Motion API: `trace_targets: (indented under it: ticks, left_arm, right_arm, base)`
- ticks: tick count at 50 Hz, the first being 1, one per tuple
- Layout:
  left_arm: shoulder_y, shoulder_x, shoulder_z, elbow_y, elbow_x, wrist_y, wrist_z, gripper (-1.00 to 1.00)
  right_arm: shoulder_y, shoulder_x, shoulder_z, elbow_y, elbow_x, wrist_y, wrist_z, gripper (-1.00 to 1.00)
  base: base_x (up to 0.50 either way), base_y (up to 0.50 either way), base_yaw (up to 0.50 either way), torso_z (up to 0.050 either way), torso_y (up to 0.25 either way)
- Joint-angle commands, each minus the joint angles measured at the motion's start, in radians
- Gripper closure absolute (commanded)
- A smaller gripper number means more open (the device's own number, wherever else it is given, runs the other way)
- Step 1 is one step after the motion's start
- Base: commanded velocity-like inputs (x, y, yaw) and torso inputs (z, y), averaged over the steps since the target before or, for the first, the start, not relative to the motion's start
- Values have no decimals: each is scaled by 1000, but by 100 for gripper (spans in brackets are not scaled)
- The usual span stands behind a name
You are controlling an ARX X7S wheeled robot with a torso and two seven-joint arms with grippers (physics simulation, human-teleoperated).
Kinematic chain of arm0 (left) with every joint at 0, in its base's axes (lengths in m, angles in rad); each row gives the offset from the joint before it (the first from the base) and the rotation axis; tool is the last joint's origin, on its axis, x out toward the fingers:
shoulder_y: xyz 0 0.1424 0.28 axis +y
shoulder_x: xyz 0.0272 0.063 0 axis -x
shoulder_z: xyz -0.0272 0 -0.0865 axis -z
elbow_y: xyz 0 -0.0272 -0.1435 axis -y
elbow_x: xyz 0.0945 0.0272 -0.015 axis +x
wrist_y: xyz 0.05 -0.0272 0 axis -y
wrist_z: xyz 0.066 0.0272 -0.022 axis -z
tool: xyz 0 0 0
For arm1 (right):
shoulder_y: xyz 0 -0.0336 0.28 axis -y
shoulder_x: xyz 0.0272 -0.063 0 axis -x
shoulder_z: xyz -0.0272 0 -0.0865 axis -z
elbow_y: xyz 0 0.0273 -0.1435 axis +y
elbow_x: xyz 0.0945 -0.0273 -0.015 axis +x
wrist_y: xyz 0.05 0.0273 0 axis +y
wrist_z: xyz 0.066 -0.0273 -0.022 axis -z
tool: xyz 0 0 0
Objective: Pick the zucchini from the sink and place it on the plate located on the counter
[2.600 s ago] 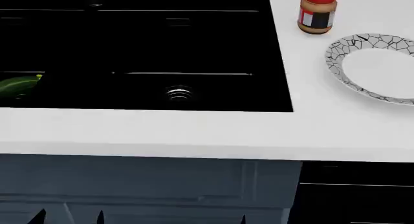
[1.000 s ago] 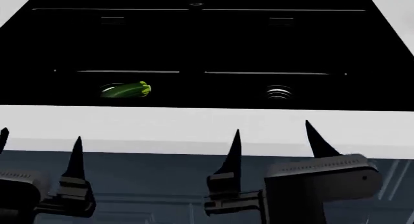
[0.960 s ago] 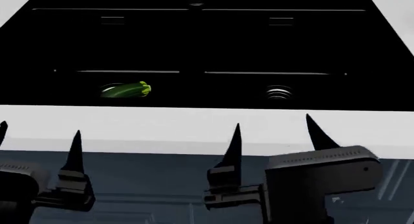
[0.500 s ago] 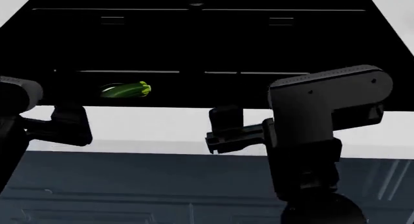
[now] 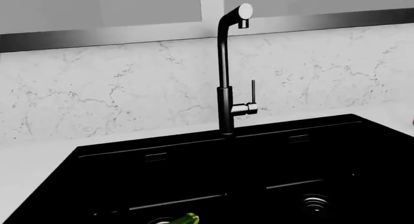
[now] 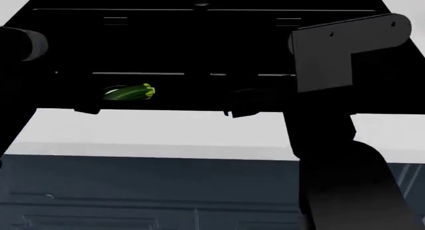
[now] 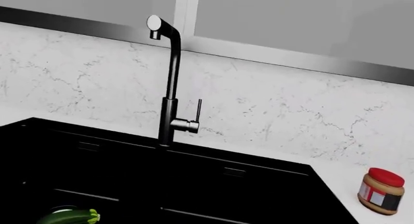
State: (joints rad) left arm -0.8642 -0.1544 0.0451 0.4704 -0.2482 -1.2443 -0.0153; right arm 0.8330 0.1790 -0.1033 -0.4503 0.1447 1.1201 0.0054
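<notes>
Head view: the zucchini (image 6: 129,92) lies untouched on the floor of the sink (image 6: 199,41), in its left half, so I'd say nothing is done yet; pick and place both remain. Both arms read as dark silhouettes, the right arm (image 6: 345,115) bulky, and the fingers blend into the black basin, so I cannot tell whether either gripper is spread or closed. Glossy dark green skin, pale ribbed stem end. No plate here.

Left wrist view: only the zucchini's tip (image 5: 186,219) peeks in; tall matte black faucet (image 5: 228,73), veined marble backsplash (image 5: 97,93).

Right wrist view: zucchini (image 7: 70,216) by 1 drain, a red-lidded jar (image 7: 381,191) on the smooth white counter (image 7: 342,178).
</notes>
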Motion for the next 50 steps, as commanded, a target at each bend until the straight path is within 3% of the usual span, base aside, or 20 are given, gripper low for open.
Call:
trace_targets:
  ticks: [1, 4, 5, 16, 26, 50]
  left_arm:
    - [30, -2, 3, 27, 9, 12, -6, -100]
    - [30, -2, 3, 27, 9, 12, -6, -100]
    - [32, 53, -9, 38, 158, -2, 110, -100]
    - [-102, 36, 23, -23, 158, -88, 99, -100]
    - [-167, 22, 25, -139, 162, -54, 94, -100]
    - [-169, 1, 18, -184, 153, -25, 85, -100]
  right_arm:
    - [-25, 1, -8, -30, -6, -6, 4, -100]
    - [-25, 1, -8, -30, -6, -6, 4, -100]
    - [-29, -81, 29, -30, -198, 2, -149, -100]
    - [123, -61, 25, 96, -183, 37, -161, -100]
    - [230, -53, -14, 265, -183, -8, -160, -100]
    - [224, -41, -17, 346, -168, -52, -145, -100]
  base:
    - [0, 0, 0, 0, 0]
    - [0, 0, 0, 0, 0]
    - [0, 0, 0, 0, 0]
    - [0, 0, 0, 0, 0]
    - [62, -13, 0, 0, 0]
    - [496, -75, 0, 0, 0]
